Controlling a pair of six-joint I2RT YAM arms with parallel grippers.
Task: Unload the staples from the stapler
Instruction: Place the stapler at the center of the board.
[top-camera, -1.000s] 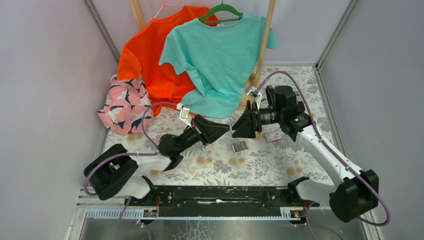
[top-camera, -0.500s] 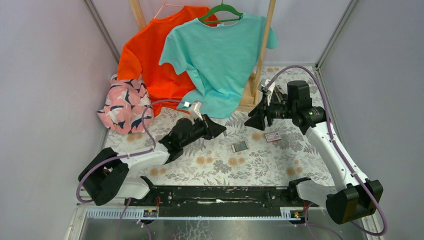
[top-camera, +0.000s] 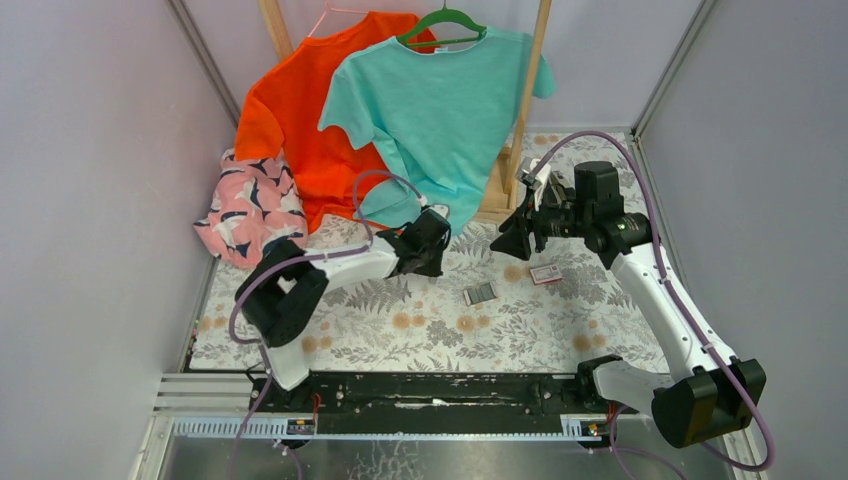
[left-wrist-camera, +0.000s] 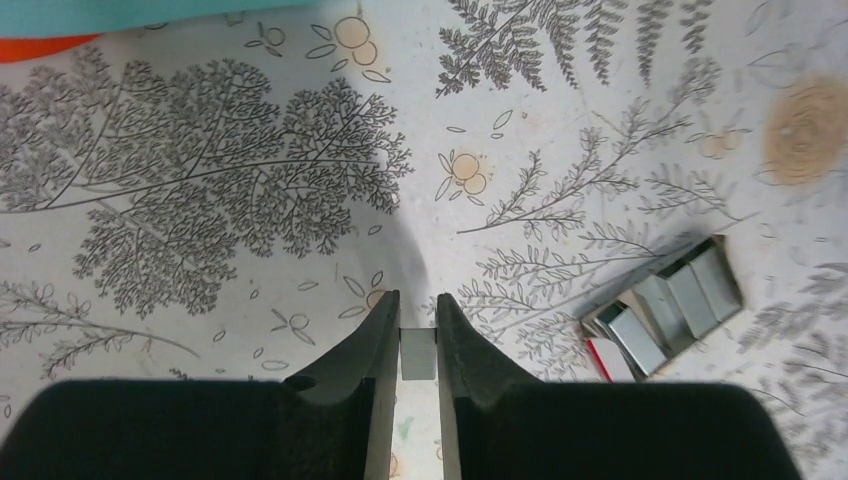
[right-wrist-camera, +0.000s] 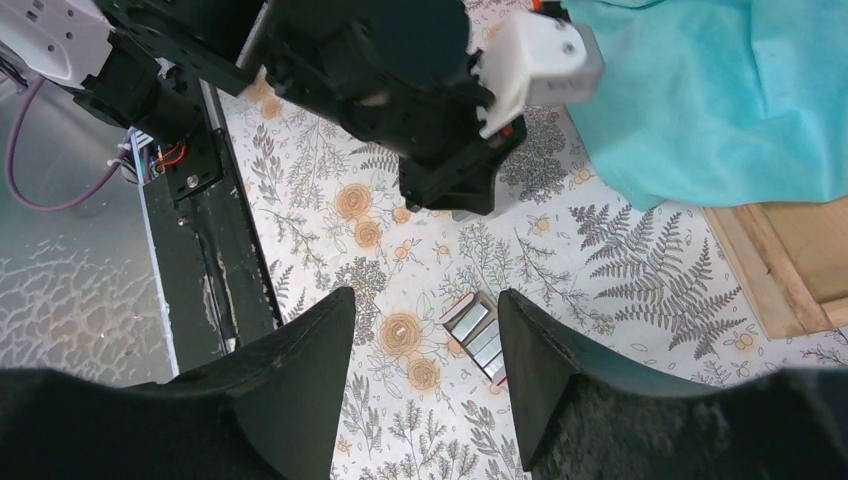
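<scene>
now the left hand (left-wrist-camera: 418, 300) has swung down from mid-air, where it faced the right hand a second ago, and points at the floral worktop (left-wrist-camera: 200, 150), near the open little box (left-wrist-camera: 668, 305) of spare strips. its fingers are clenched on a short silvery strip of staples (left-wrist-camera: 418, 355); whether the strip touches the surface i cannot tell. the right hand (right-wrist-camera: 425, 300) has drawn back to its own side and hangs released, holding nothing. no stapler shows in any view. i judge the strip is out and being set down; letting it go by the box looks like the remaining step.
</scene>
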